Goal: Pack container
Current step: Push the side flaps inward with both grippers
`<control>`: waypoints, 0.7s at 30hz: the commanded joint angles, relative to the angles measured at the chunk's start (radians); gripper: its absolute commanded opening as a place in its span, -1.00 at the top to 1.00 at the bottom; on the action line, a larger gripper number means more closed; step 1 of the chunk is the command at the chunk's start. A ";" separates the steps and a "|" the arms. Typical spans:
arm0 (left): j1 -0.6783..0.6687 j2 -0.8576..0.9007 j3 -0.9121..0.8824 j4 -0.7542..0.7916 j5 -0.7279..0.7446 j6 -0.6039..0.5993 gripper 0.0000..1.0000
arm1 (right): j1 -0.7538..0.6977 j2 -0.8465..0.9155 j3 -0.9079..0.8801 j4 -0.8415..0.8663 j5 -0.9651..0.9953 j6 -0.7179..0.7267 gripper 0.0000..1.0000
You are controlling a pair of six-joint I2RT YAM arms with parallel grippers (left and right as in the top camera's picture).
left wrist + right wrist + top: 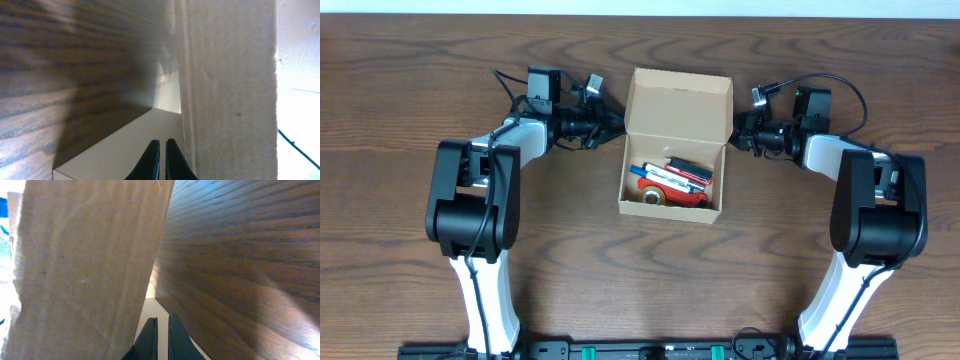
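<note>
Flanking open container [678,100], left hand [616,125] closed, right hand [734,137] closed, both at its edges

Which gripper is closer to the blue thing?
Left. The left gripper is by the lid, near the blue thing; the right gripper is across the box.

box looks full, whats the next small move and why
Probably tip the flap lid forward over the container: it stands open, pens and tape lie inside, and the shut left claw and right claw flank it.
</note>
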 commanded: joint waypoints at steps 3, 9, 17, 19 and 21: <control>0.000 0.003 0.097 -0.162 0.002 0.169 0.89 | 0.008 0.011 0.018 0.006 -0.055 -0.026 0.97; 0.000 0.003 0.274 -0.535 -0.100 0.424 0.89 | 0.009 0.011 0.047 0.005 -0.059 -0.037 0.97; 0.006 0.003 0.379 -0.577 -0.117 0.432 0.89 | 0.010 0.011 0.125 -0.023 -0.074 -0.035 0.97; 0.006 0.003 0.380 -0.576 -0.124 0.432 0.89 | 0.010 0.011 0.147 -0.043 -0.074 -0.036 0.97; 0.006 0.003 0.380 -0.583 -0.139 0.433 0.89 | 0.010 0.011 0.163 -0.054 -0.074 -0.039 0.97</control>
